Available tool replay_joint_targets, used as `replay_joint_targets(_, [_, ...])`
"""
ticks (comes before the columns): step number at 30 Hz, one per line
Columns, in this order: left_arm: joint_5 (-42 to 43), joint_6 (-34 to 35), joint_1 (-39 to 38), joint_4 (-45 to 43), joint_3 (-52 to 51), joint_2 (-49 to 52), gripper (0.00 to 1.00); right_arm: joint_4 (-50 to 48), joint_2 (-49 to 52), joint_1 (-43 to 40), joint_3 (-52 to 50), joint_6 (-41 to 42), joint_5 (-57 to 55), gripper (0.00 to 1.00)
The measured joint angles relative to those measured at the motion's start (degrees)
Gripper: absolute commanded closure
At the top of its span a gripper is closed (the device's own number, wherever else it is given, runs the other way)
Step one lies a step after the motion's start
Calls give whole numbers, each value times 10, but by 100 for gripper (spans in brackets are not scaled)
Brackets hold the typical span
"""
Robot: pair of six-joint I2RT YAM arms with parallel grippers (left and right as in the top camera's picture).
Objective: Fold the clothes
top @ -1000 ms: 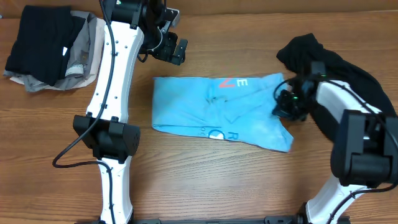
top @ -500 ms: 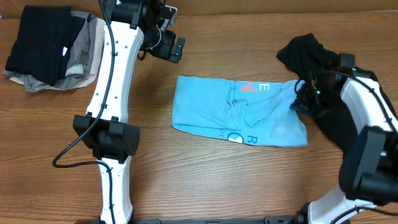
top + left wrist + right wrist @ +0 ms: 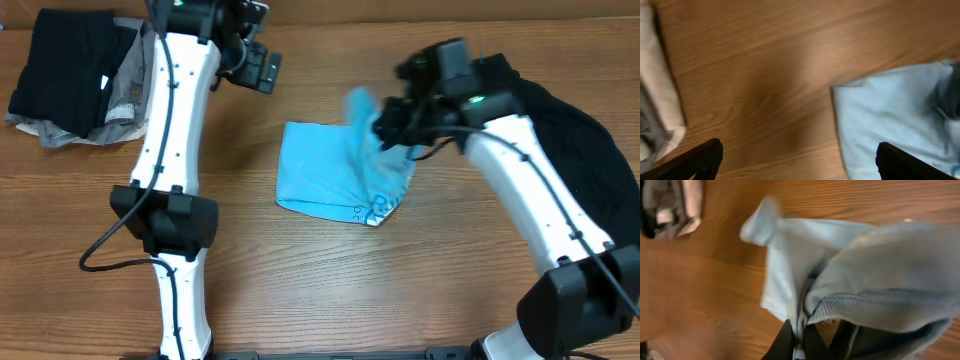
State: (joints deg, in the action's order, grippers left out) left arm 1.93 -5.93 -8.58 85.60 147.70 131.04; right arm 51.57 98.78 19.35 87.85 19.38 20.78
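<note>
Table (image 3: 330, 290): wood-grain top, smooth, low sheen. T-shirt (image 3: 320, 170): light blue knit cloth, matt and soft, with a ribbed band along one edge in the right wrist view. Black garment (image 3: 575, 130): matt cloth. Left arm (image 3: 172, 110) and right arm (image 3: 530, 190): smooth white plastic casings, slight gloss, black joints.

Bare table (image 3: 240, 200) left of blue T-shirt (image 3: 320, 170)

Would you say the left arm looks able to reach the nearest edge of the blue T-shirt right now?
Probably yes: the open left gripper hangs over bare table close to that edge of the blue T-shirt, with nothing lying between them.
</note>
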Motion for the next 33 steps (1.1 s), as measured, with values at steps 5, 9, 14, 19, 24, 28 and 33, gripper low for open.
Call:
replay_joint_targets(5, [-1, 0, 55, -12, 0, 0, 0, -68, 2, 73, 0, 30, -27, 96])
replay_joint_targets(9, [-1, 0, 96, -12, 0, 0, 0, -117, 15, 116, 0, 45, -38, 96])
replay_joint_targets(14, [14, 0, 121, -12, 0, 0, 0, -160, 66, 153, 0, 62, -56, 93])
replay_joint_targets(19, [26, 0, 122, -20, -4, 0, 0, -186, 117, 177, 0, 74, -64, 61])
replay_joint_targets(24, [30, 0, 122, -36, -30, 0, 0, -173, 126, 201, 2, 58, -59, 32])
replay_joint_targets(28, [33, 0, 122, -47, -56, 0, 0, -116, 115, 202, 20, 52, -73, 26])
replay_joint_targets(33, [41, 0, 122, -59, -78, 0, 0, -71, 81, 169, 47, 50, -117, 26])
